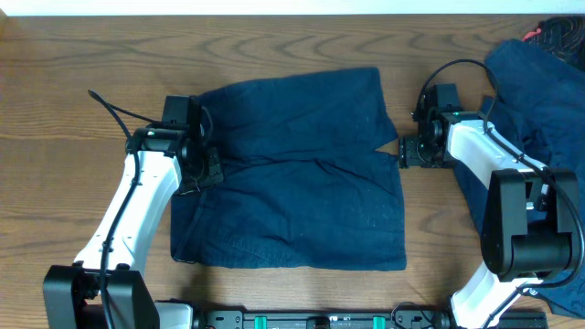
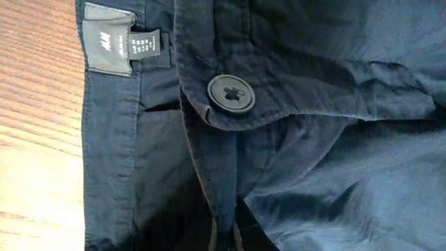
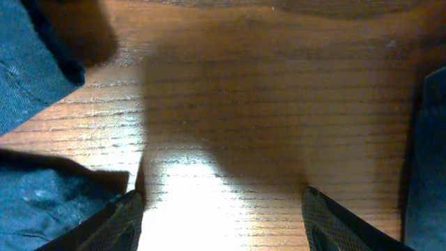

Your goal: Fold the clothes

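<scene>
The dark navy shorts [image 1: 302, 174] lie spread flat in the middle of the table, waistband to the left and legs to the right. My left gripper [image 1: 208, 166] is at the waistband edge. In the left wrist view it [image 2: 224, 240] is shut on a fold of the shorts' cloth [image 2: 334, 174] just below the button [image 2: 231, 92] and the label [image 2: 122, 47]. My right gripper [image 1: 405, 151] sits at the notch between the two legs. In the right wrist view it [image 3: 223, 223] is open and empty over bare wood, with the shorts' edge [image 3: 42, 202] by its left finger.
A second navy garment [image 1: 539, 100] lies bunched at the far right, under and beside the right arm; its edge shows in the right wrist view [image 3: 428, 160]. A dark object with red [image 1: 558, 35] sits at the back right corner. The wooden table [image 1: 73, 91] shows at the left.
</scene>
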### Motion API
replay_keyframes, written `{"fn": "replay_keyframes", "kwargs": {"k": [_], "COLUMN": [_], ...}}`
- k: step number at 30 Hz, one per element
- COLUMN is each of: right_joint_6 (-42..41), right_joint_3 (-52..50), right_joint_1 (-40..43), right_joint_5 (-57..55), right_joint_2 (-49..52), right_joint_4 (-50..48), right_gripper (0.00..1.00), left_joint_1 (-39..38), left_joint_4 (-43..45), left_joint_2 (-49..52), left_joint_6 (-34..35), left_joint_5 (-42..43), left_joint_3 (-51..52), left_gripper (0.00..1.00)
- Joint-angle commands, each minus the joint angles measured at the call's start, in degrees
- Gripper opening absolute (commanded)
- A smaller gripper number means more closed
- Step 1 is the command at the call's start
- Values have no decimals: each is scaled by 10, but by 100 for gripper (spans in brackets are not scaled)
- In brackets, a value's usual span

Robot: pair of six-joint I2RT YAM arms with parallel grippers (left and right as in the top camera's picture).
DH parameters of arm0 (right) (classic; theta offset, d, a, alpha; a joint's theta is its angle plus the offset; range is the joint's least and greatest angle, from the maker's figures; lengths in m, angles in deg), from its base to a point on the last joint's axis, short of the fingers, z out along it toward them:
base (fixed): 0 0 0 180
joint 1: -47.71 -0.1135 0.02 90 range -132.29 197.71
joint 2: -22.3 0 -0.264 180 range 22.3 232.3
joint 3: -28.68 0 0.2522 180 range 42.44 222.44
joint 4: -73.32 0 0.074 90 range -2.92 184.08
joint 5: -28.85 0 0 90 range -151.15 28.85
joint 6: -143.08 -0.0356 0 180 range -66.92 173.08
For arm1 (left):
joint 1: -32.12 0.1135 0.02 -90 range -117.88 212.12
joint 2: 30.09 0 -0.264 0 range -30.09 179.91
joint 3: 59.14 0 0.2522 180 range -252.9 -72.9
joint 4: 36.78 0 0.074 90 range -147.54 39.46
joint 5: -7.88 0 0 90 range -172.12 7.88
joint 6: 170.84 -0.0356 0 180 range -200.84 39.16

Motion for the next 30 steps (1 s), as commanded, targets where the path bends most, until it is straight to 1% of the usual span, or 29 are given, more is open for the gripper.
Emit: {"fn": "replay_keyframes", "kwargs": {"k": [1,3,7,19,24,30], "right_joint_6": [26,41,42,48,48,45], "right_joint_3": [-52,-51,-48,-31,-9,-7], "right_joint_1": [5,5,5,5,5,3], "right_joint_5": [56,74,76,146,147,154], "right_joint_2": [73,73,73,73,73,73], "right_joint_4": [34,44,57,48,66,63], "right_gripper": [72,72,73,75,75,75], "left_joint_1": [3,3,3,3,3,3], "left_joint_4": [-4,-3,-4,-3,-3,-3], "left_joint_2": [0,0,0,0,0,0], "left_joint_6": [-7,-7,-7,-7,-7,-7], "left_joint_5": [-4,-4,-4,-4,-4,-5], "left_joint_3": [-2,-2,-2,-2,-2,-2], "left_gripper": [7,7,7,7,7,7]}}
